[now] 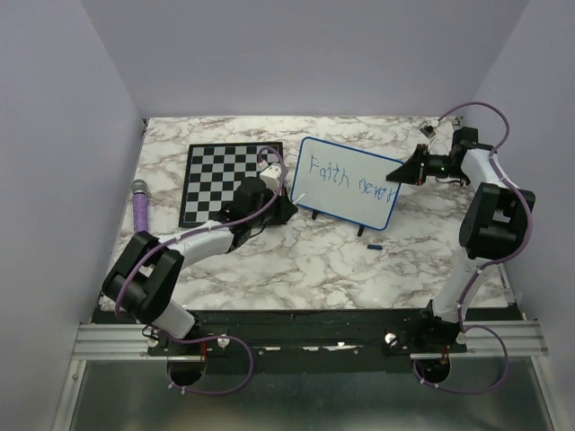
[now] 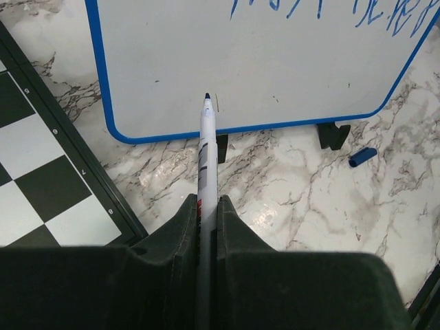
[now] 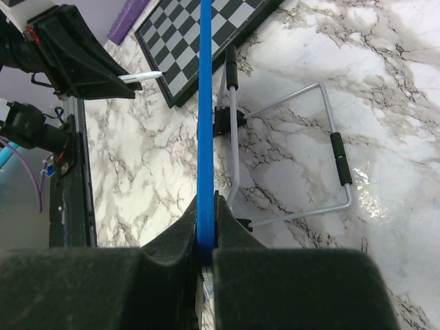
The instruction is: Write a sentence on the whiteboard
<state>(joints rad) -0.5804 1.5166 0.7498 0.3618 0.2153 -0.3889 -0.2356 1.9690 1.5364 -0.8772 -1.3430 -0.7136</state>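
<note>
The whiteboard (image 1: 346,184) stands tilted mid-table on small black feet, with a blue frame. Blue handwriting reading "Faith never" (image 1: 349,178) runs along its upper part; its lower strokes show in the left wrist view (image 2: 309,10). My left gripper (image 1: 286,205) (image 2: 207,203) is shut on a white marker (image 2: 206,158). The marker's blue tip is at the board's bare lower left area, still in the air a few cm in front of it. My right gripper (image 1: 409,169) (image 3: 206,206) is shut on the whiteboard's right edge, seen edge-on as a blue frame (image 3: 205,103).
A chessboard (image 1: 225,180) (image 2: 34,158) lies left of the whiteboard, under my left arm. A blue marker cap (image 1: 375,244) (image 2: 362,157) lies in front of the board. A purple object (image 1: 140,205) lies at the left. The board's wire stand (image 3: 302,137) sits behind it.
</note>
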